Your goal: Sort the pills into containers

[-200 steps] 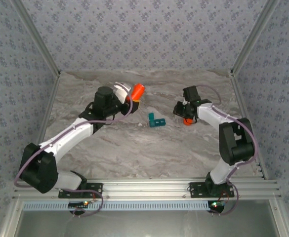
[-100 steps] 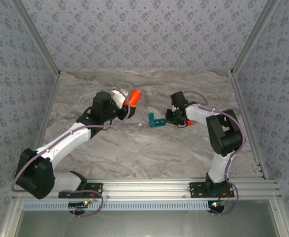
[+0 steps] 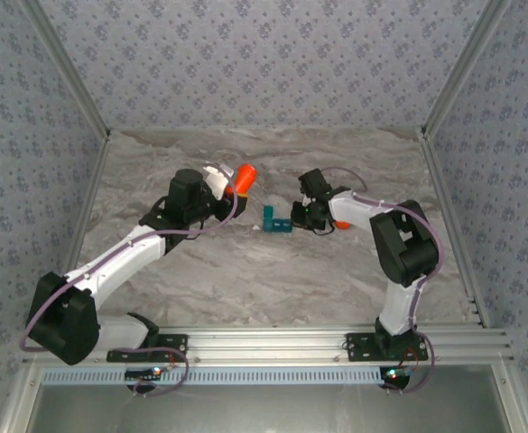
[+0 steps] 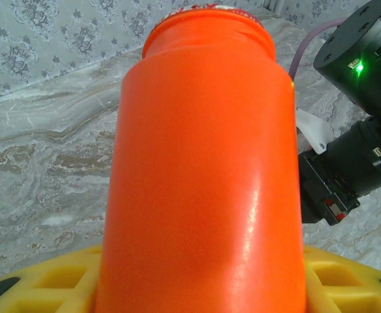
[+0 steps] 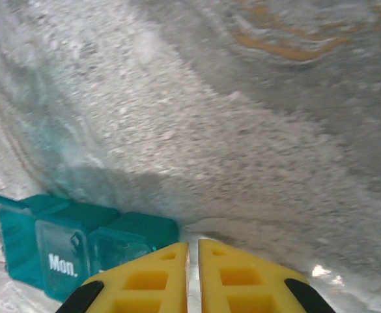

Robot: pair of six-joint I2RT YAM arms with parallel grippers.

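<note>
Walls (image 3: 264,54) on 3 sides were papered in grey-blue w/ a small floral repeat. The tabletop (image 3: 245,280) had a matte grey marble-look finish w/ beige veins, evenly lit, soft shadows. Aluminium posts (image 3: 67,70) ran up the L & R corners. An extruded rail (image 3: 273,341) crossed the near edge, w/ a slotted strip (image 3: 273,374) just below.

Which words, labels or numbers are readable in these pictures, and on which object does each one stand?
"Mon." in white print on one lid of the teal box, right wrist view.
Neighbouring lid: too blurred to read.
Orange bottle: no text visible.
</note>
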